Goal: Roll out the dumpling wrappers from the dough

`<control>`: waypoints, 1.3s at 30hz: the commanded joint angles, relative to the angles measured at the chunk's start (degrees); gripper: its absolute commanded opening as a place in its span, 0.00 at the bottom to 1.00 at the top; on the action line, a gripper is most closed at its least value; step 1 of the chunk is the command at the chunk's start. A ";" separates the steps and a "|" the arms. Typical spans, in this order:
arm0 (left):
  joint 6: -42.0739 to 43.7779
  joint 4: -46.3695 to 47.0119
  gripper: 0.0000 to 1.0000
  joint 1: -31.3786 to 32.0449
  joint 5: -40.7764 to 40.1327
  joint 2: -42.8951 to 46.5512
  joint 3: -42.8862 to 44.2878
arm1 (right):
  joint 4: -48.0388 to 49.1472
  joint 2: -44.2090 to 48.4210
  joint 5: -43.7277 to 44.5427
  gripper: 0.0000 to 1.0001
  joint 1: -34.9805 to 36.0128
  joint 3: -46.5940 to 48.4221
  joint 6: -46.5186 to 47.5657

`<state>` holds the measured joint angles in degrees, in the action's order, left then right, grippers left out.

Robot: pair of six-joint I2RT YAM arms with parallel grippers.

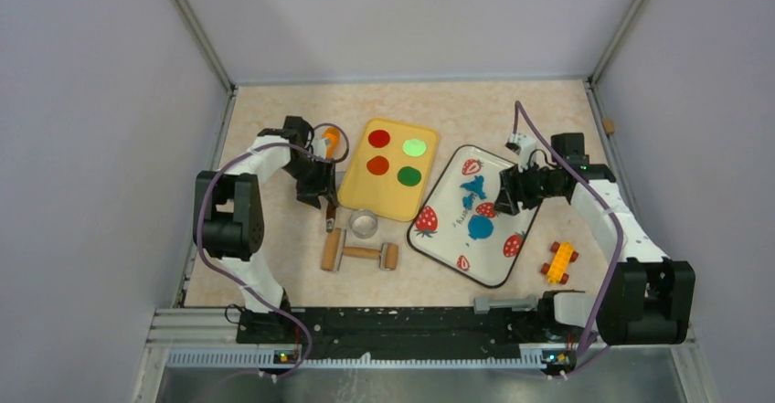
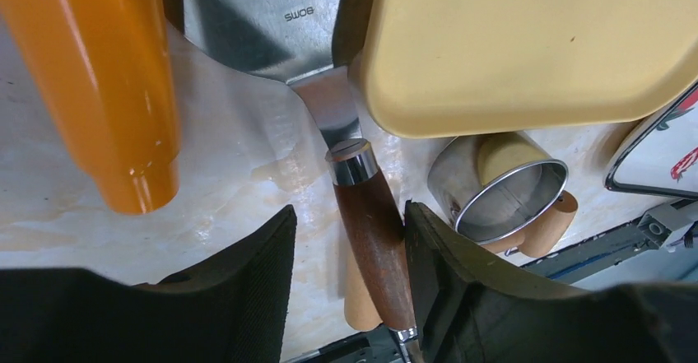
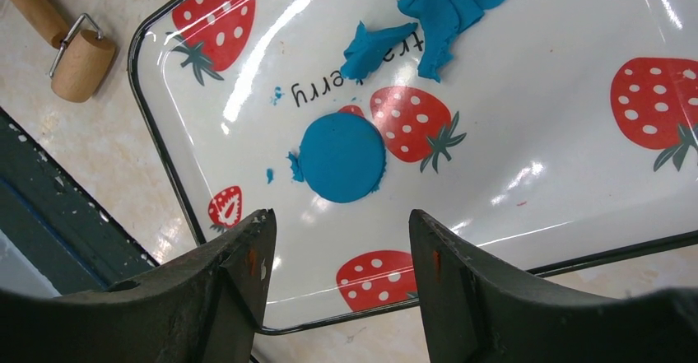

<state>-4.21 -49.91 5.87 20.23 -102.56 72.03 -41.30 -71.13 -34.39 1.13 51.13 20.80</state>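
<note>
Nearest the arm bases, a wooden rolling pin (image 1: 359, 253) lies idle on the bench (image 1: 274, 238), with a metal ring cutter (image 1: 364, 223) just beyond it. To the right sits the strawberry tray (image 3: 560, 174), which holds the task's material. One dumpling wrapper (image 3: 342, 157), a flat round blue disc with a few crumbs at its left edge, lies near the tray's middle. The rest of the dough (image 3: 444, 1) sits farther back on the same tray as ragged scraps.

The right pincer (image 3: 342, 219) hovers over the tray's right rim with its jaws apart and nothing between them. The wrapper is just ahead of it.

The left pincer (image 2: 346, 219) is low over the bench with its jaws apart. They straddle the wooden handle of a scraper (image 2: 374, 231), and one finger is against the handle while the other stands clear, so it is not clamped.

Beyond is a yellow tray (image 1: 366, 193) carrying two red discs (image 1: 379, 138) and two green discs (image 1: 408, 176).

One wrapper looks rolled and cut. Lifting it off and working the scraps into more wrappers seem to be what is left.
</note>
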 commanded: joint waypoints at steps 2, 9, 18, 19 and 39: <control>-1.77 0.38 0.50 -0.07 0.44 -0.35 -2.58 | 0.82 -0.61 -1.56 0.62 0.37 3.46 -0.23; -1.22 -0.32 0.16 -0.62 3.89 3.56 -3.57 | 0.41 -1.65 -2.27 0.62 0.45 4.94 -0.61; -0.81 -4.17 0.00 -2.47 -0.04 15.30 -5.50 | 0.24 -3.30 -3.66 0.62 1.83 8.38 -3.03; -0.87 -4.88 0.00 -2.66 -0.48 16.14 -5.52 | 0.10 -3.50 -3.62 0.62 2.13 8.80 -3.04; 2.45 -11.89 0.00 -3.67 -3.10 23.78 -5.76 | 1.50 -8.14 -4.61 0.63 5.85 15.67 -7.02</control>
<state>-4.34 -58.17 2.46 16.56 -83.48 65.04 -40.82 -79.33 -37.65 5.58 63.31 14.70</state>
